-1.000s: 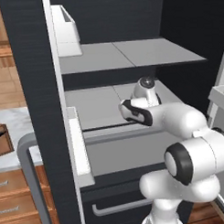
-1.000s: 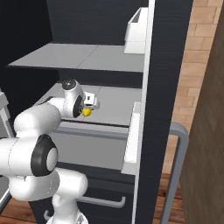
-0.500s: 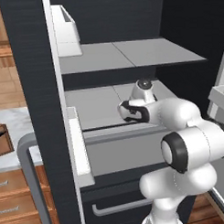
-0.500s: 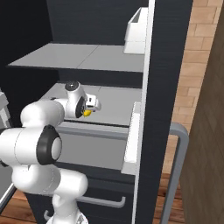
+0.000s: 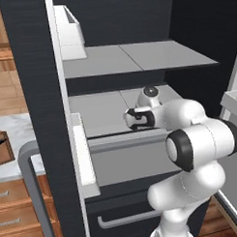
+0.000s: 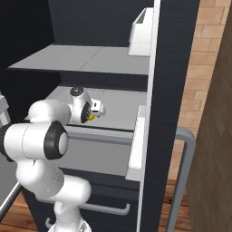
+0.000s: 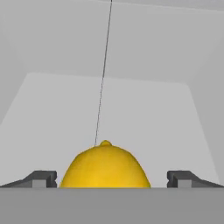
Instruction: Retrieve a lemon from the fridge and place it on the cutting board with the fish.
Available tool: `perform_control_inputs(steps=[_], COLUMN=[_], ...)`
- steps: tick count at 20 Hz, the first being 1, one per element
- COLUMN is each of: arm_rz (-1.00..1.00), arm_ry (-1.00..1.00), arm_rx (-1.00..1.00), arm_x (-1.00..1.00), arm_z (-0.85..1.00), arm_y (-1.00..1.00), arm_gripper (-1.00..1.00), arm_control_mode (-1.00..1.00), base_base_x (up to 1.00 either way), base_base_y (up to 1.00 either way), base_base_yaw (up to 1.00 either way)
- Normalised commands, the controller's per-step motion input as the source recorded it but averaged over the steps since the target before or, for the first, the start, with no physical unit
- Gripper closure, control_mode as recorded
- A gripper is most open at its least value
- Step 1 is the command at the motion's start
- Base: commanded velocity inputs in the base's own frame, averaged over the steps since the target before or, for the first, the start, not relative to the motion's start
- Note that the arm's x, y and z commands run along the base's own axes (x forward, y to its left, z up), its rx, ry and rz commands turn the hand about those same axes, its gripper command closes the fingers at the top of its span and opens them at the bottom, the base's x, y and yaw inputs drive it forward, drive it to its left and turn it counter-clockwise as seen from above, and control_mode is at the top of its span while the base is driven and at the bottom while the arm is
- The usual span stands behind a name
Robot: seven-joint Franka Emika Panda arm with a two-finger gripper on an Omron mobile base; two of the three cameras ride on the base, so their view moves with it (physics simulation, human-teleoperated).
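Note:
The black fridge (image 5: 32, 94) stands open, and my arm reaches onto its middle grey shelf (image 5: 98, 109). The lemon (image 7: 105, 168) is small, bright yellow and lies on that shelf, right between my fingertips (image 7: 43, 178). A narrow gap shows on each side of it. My gripper (image 7: 111, 180) is open around the lemon. From the right, the lemon (image 6: 92, 117) peeks out yellow just under the gripper (image 6: 98, 109). In the left base view the hand (image 5: 136, 120) hides it. A dark brown wooden piece (image 5: 2, 146) is cut off at the left edge; whether it is the cutting board I cannot tell.
An upper grey shelf (image 5: 137, 57) hangs close above the hand. White door bins (image 5: 69, 25) (image 6: 140, 31) sit on the open door, whose grey bar handle (image 6: 186, 158) juts out. A drawer with a handle (image 5: 124, 219) lies below. A marble counter (image 5: 14, 129) is at left.
The arm's elbow and big joint have risen and drawn closer to the shelf. The hand has stayed almost in place over the lemon.

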Motion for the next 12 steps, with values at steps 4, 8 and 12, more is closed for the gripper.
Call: perform_control_inputs(steps=[4, 8, 12], arm_rz=[0.0, 0.0, -0.02], arm_ry=[0.01, 0.05, 0.07], arm_rx=[0.0, 0.0, 0.0], arm_x=[0.04, 0.01, 0.0], arm_z=[-0.13, -0.21, -0.27], arm_y=[0.0, 0.01, 0.03], arm_gripper=[-1.0, 1.0, 1.0], arm_control_mode=[-1.0, -1.0, -1.0], base_base_x=[0.0, 0.0, 0.0], base_base_y=[0.0, 0.0, 0.0], base_base_yaw=[0.0, 0.0, 0.0])
